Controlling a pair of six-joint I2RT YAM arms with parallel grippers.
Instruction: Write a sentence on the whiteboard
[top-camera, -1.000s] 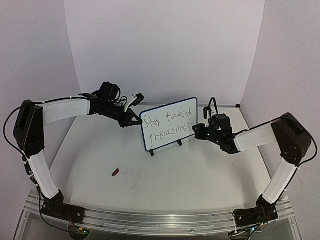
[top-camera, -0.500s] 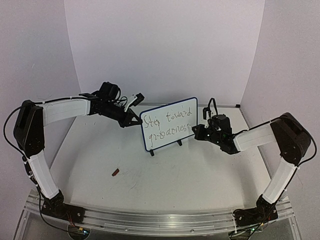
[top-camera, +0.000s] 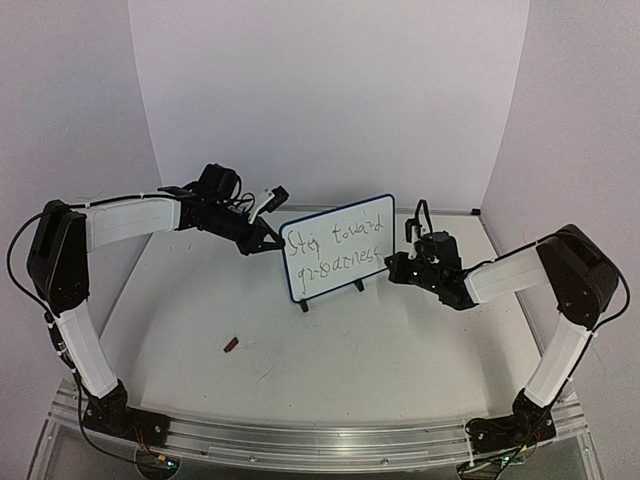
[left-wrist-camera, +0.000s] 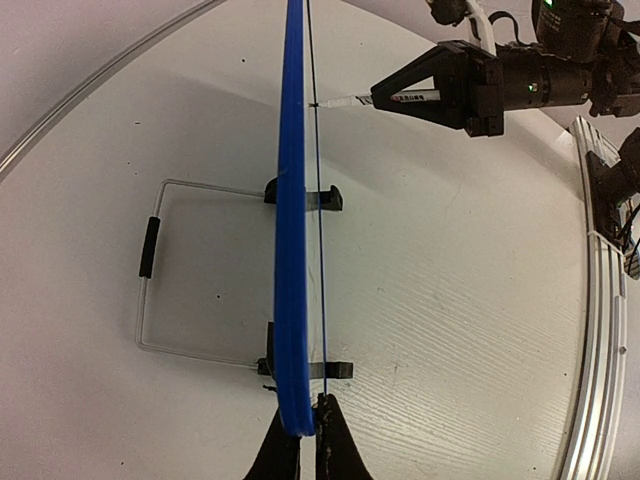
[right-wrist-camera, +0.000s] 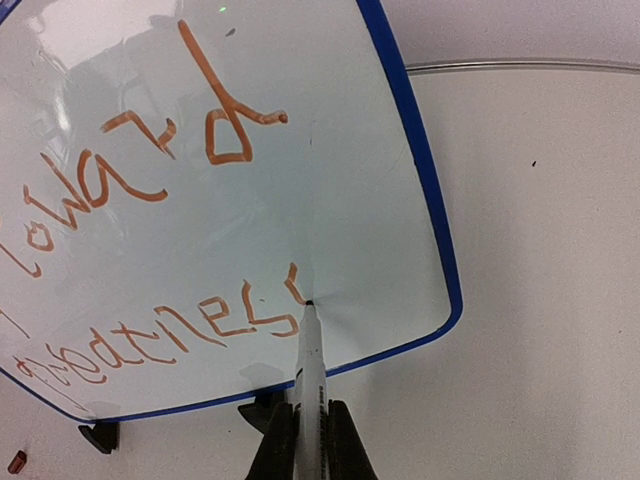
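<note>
The whiteboard (top-camera: 298, 285) stands upright on its feet at the centre of the worktop (top-camera: 330, 350). The left hand (top-camera: 268, 238) is closed on the board's blue frame at 9 o'clock. The right hand (top-camera: 397, 265), at 3 o'clock, grips a marker (right-wrist-camera: 309, 360). The marker tip touches the board at the end of the sentence (top-camera: 335, 250).

Even, soft, bright light; faint reflections on the whiteboard (right-wrist-camera: 330, 200); fisheye bending at wrist-view edges.
</note>
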